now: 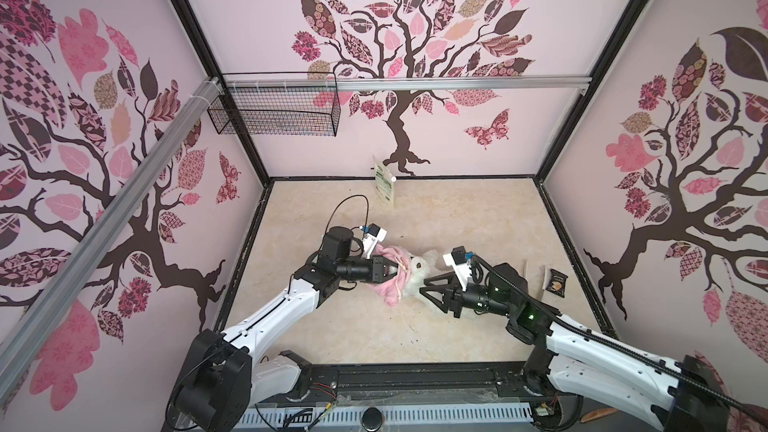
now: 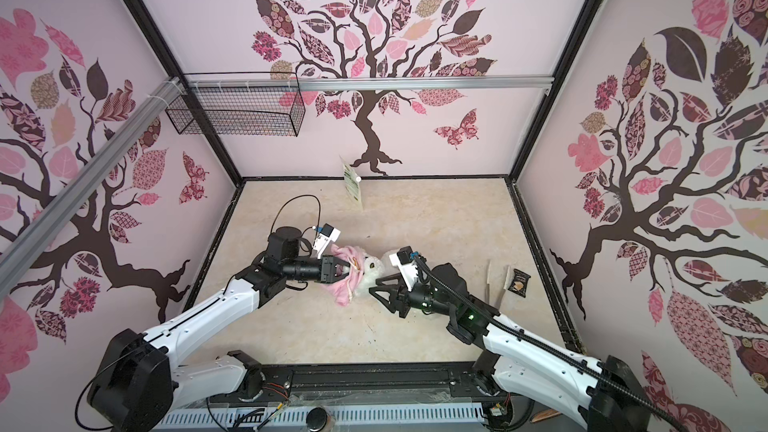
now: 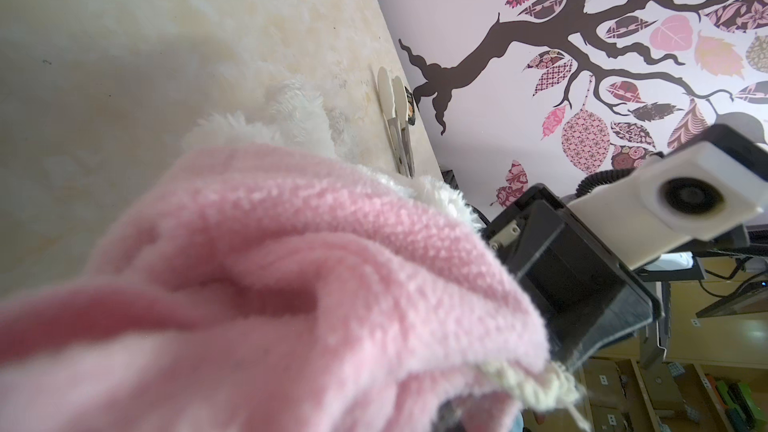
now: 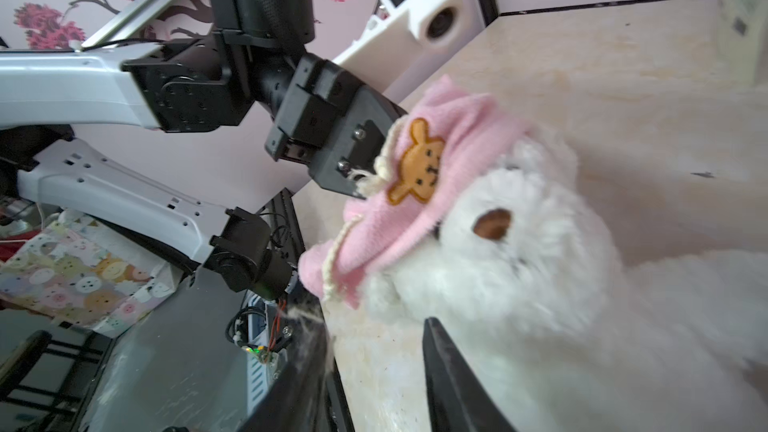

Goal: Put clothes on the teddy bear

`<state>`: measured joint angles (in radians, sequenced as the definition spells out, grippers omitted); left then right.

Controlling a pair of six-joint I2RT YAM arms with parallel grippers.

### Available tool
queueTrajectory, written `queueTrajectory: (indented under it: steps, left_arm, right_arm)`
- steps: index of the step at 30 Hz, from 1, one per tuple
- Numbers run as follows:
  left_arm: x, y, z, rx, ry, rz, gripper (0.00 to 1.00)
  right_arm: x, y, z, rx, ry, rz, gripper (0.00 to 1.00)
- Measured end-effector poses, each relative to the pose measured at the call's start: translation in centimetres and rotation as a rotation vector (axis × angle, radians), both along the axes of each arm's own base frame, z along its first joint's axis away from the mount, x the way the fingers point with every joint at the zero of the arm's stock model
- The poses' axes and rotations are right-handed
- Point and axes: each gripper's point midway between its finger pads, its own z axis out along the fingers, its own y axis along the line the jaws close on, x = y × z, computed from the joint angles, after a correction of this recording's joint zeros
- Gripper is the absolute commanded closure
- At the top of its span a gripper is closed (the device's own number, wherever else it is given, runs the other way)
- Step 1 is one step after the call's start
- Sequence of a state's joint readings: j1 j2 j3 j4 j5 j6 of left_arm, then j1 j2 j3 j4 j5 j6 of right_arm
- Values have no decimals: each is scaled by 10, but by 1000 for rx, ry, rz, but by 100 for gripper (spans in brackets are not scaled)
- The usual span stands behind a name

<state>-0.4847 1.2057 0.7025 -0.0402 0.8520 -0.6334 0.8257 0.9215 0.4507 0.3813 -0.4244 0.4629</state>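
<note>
Left claw grips pink top over white teddy bear

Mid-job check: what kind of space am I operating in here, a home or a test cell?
Most likely a purpose-built robot test cell, not a home: decal-covered wall panels in a black frame box in a marble-look tabletop, both arms mount on a front rail, and shelving shows beyond in the left wrist view.

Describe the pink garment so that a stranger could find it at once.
Look at the middle of the beige table, between the two robot arms. The pink hooded top lies there, pinched by the left hand, against the white teddy bear. Only it is pink, with a brown bear-face patch.
</note>
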Motion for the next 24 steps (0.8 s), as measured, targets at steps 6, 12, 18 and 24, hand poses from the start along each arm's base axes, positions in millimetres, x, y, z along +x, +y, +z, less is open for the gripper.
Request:
queueTrajectory:
  steps: [6,12,18,24]
  left_arm:
    - [2,0,4,-8,-14,12,100]
    - [0,-3,7,-17,-24,4,100]
    - [0,-3,7,-15,-24,5,100]
    - [1,-3,7,-13,-26,11,100]
  right_arm:
    - [9,20,-18,40,165,2,63]
    - [10,28,-14,88,193,11,71]
    - [14,31,-20,88,218,1,80]
    - [17,34,-19,107,220,1,77]
